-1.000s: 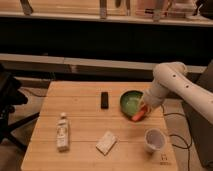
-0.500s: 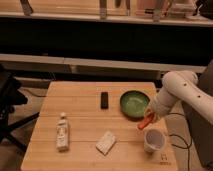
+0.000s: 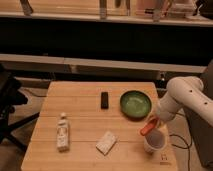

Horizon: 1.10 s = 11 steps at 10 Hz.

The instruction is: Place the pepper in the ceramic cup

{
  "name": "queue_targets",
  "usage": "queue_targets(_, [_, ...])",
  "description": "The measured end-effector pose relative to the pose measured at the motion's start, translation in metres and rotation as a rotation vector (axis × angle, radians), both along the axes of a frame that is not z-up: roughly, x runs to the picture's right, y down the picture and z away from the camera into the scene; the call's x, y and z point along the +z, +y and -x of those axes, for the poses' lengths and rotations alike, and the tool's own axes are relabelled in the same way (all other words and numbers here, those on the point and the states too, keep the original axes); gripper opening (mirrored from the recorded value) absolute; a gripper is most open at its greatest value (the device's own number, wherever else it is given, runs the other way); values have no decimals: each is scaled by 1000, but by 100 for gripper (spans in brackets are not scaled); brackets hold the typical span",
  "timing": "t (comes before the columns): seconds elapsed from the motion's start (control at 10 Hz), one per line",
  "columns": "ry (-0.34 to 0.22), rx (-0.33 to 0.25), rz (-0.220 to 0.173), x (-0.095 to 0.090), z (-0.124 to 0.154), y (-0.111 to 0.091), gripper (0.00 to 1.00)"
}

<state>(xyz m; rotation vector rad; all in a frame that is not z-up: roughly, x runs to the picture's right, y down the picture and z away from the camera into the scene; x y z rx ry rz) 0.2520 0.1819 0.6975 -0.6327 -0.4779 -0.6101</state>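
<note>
The orange-red pepper hangs tilted just above the rim of the pale ceramic cup, which stands near the front right corner of the wooden table. My gripper is shut on the pepper's upper end, at the tip of the white arm that reaches in from the right. The pepper's lower tip is over the cup's left rim.
A wide green bowl sits behind the cup. A small black object lies at the table's middle back. A white bottle lies at the front left and a white sponge-like pad at the front centre.
The arm has carried the pepper from the green bowl's right edge forward and down to just above the cup.
</note>
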Motion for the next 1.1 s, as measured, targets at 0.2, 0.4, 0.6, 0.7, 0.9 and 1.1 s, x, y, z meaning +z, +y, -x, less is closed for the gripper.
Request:
queue_targets(0.2, [3,-2,4,-2,-2,5,4])
queue_targets(0.4, [5,-1,5,-2,-5,7,4])
queue_targets(0.6, [6,-1,7,-3,-7,9,4])
queue_targets(0.7, [7,-2,9,-4,-8,11,4])
queue_targets(0.9, [10,-4,13,-6,-12,14,4])
queue_targets(1.1, [11,-6,14,-7,-13,16,4])
